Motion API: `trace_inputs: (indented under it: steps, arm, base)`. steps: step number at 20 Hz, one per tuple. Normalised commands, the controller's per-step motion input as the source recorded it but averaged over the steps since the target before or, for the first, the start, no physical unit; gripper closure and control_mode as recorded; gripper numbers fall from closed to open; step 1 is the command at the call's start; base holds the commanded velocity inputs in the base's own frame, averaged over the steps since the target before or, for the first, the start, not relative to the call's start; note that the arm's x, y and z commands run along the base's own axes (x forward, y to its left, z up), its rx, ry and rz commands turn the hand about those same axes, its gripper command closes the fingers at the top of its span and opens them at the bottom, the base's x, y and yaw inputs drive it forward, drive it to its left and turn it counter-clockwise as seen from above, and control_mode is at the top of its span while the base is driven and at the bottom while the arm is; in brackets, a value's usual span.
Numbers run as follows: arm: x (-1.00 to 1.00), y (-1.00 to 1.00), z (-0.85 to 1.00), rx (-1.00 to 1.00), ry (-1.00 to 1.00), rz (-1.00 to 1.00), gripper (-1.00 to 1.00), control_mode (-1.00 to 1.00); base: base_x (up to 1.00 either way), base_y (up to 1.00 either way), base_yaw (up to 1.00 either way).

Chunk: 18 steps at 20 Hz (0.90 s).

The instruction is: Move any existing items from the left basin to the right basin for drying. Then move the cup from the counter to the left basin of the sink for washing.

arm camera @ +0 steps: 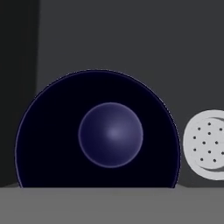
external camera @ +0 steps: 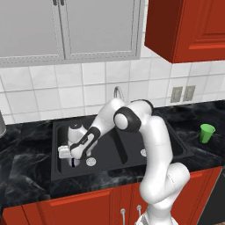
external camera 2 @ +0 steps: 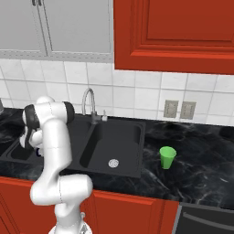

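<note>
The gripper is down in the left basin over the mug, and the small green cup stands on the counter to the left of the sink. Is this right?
Not quite: the bright green handleless cup stands on the glossy black counter right of the matte black double sink, as the left base view shows. The rest holds.

You're looking at a matt black sink [external camera: 59,132] set in a glossy, marble-like black counter [external camera 2: 205,164] with pale veins. The mug's [arm camera: 98,131] inside is smooth dark blue with a soft sheen — at its 3 o'clock sits a dull silvery perforated drain [arm camera: 205,144]. The faucet [external camera 2: 89,103] looks like polished metal; the cup [external camera 2: 167,157] like smooth green plastic.
</note>
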Motion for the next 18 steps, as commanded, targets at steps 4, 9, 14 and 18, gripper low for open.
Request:
trace_inputs:
  steps: [4,9,14,18]
  arm:
    - [0.0,-0.01,0.3,0.0,0.0,0.0,1.0,-1.0]
    - [-0.03,-0.06,0.44,0.0,0.0,0.01,1.0,-1.0]
    - [-0.22,-0.26,0.53,-0.06,0.0,0.08,1.0,-1.0]
    - [-0.3,-0.54,0.48,-0.09,-0.01,0.12,1.0,-1.0]
  base:
    - [0.0,0.0,0.0]
    - [0.0,0.0,0.0]
    - [0.0,0.0,0.0]
    - [0.0,0.0,0.0]
